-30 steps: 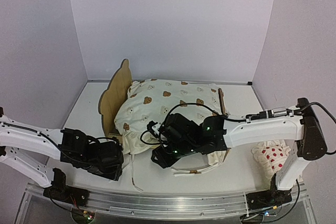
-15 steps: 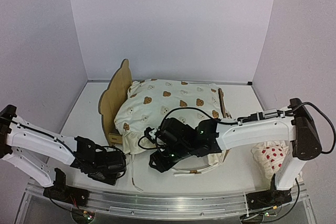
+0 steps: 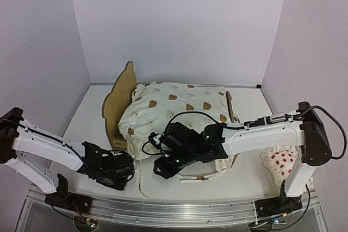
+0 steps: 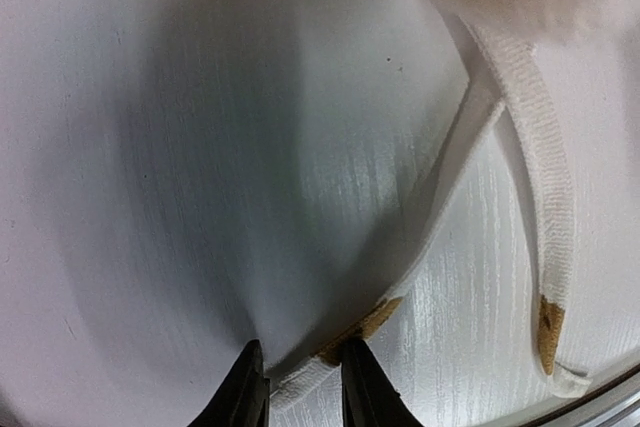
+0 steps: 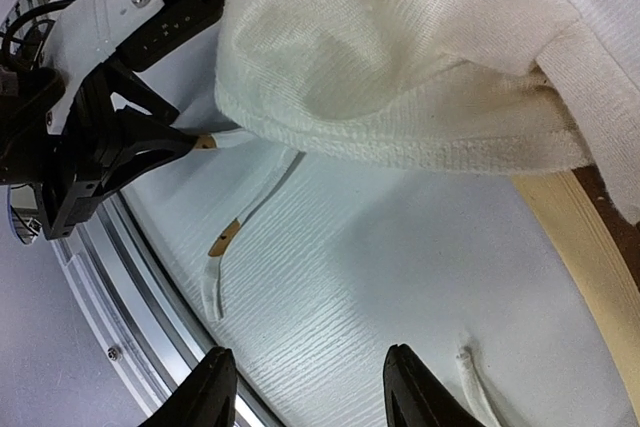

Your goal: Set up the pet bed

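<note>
Top: pet bed [image 3: 116, 107] sits mid-table [image 3: 87, 126] with its bear-ear end to the left and the bear-print cushion [image 3: 179, 104] lying in it. Left gripper [image 3: 126, 169] is low, just off the bed's near-left corner. Right gripper [image 3: 162, 168] is at the cushion's near edge. Red-dotted pillow [image 3: 280, 164] is far right.
Left wrist: jaws narrow, 1 cushion tie [image 4: 428, 227] running between the fingertips [image 4: 250, 387]; can't tell if clamped. 2nd tie [image 4: 555, 227] lies beside it.
Right wrist: fingers [image 5: 215, 387] apart, nothing between them, over bare table. The bed's plywood rail [image 5: 590, 247] shows under the cushion hem.

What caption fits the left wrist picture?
Left gripper astride a cream cushion tie on the white table.
</note>
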### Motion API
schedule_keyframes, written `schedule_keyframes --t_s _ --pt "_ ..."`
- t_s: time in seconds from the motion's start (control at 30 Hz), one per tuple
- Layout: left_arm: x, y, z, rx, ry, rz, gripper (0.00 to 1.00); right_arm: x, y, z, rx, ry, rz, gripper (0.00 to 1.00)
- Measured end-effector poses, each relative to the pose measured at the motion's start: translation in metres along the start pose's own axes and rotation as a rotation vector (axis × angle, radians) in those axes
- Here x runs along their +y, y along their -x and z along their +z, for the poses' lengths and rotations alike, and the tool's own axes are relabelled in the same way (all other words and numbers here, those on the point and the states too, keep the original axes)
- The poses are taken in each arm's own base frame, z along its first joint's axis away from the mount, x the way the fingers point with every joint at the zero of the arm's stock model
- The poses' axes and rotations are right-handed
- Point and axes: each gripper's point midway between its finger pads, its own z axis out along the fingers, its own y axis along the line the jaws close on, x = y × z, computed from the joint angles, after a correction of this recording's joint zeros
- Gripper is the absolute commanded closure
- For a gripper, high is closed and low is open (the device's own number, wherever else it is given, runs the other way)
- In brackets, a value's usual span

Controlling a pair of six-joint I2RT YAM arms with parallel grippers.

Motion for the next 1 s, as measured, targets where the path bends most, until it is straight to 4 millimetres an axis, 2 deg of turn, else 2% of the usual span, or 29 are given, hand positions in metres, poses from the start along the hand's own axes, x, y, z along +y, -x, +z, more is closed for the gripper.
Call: schedule_keyframes --t_s 0.3,0.63,0.77,1.0 --pt "0.000 0.000 0.000 -0.010 -0.021 -0.002 0.99 0.003 0.001 0.008 0.011 0.007 0.000 0.50" --pt "-0.001 0.000 -0.005 -0.018 -0.051 -0.011 1.00 0.006 0.010 0.016 -0.001 0.008 0.009 0.55" --pt "-0.001 0.003 -0.014 -0.033 -0.073 -0.017 1.00 0.008 0.014 0.031 -0.020 0.012 0.017 0.58" --pt "-0.004 0.008 -0.025 -0.058 -0.116 -0.023 1.00 0.012 0.021 0.072 -0.083 0.047 0.039 0.58"
